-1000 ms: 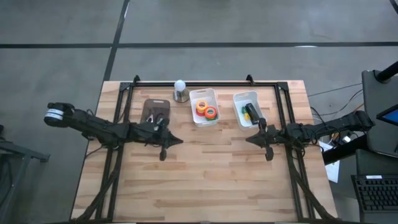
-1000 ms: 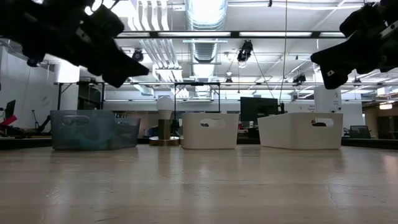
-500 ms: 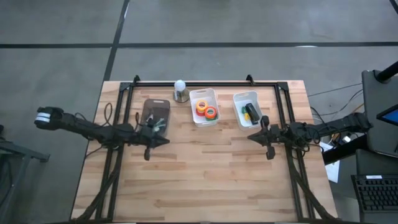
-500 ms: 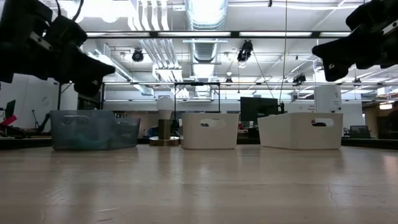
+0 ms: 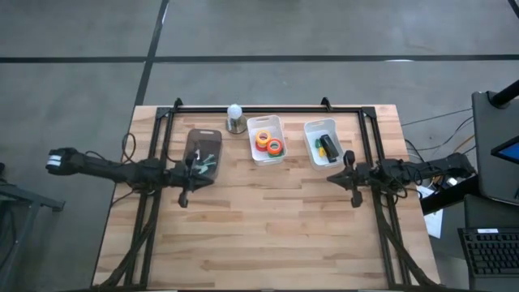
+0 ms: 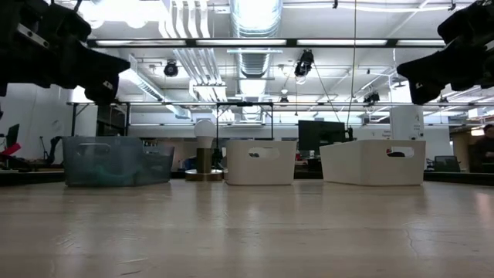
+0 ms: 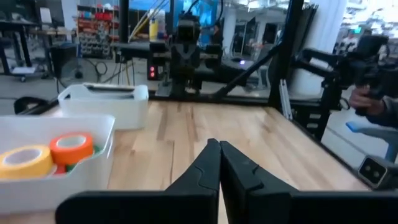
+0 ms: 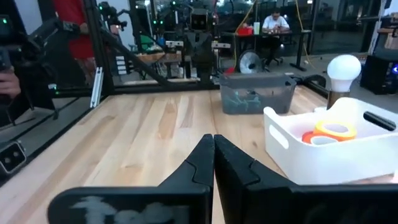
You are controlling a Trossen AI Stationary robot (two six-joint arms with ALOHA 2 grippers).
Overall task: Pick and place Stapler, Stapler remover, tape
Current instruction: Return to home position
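Observation:
Orange, red and yellow tape rolls (image 5: 268, 144) lie in the middle white bin (image 5: 253, 126); in the left wrist view I see the yellow roll (image 7: 25, 160) and the orange roll (image 7: 71, 148). A black stapler (image 5: 327, 146) lies in the right white bin (image 5: 310, 130). Thin, pale green stapler removers (image 5: 203, 160) lie in the dark clear bin (image 5: 195, 138). My left gripper (image 5: 212, 173) hovers shut beside the dark bin, holding nothing. My right gripper (image 5: 328, 178) hovers shut near the right white bin, also holding nothing. Both show high in the low view: left gripper (image 6: 104, 77), right gripper (image 6: 413, 77).
A lamp with a white bulb (image 5: 235, 111) stands on a round base between the dark bin and the middle bin. A black frame rail (image 5: 268, 108) runs along the table's far edge, with struts down both sides. Bare wooden tabletop (image 5: 268, 227) lies toward the near edge.
My left gripper has drawn back toward the table's left edge, staying shut and level, beside the dark bin. The bins and their contents have not moved.

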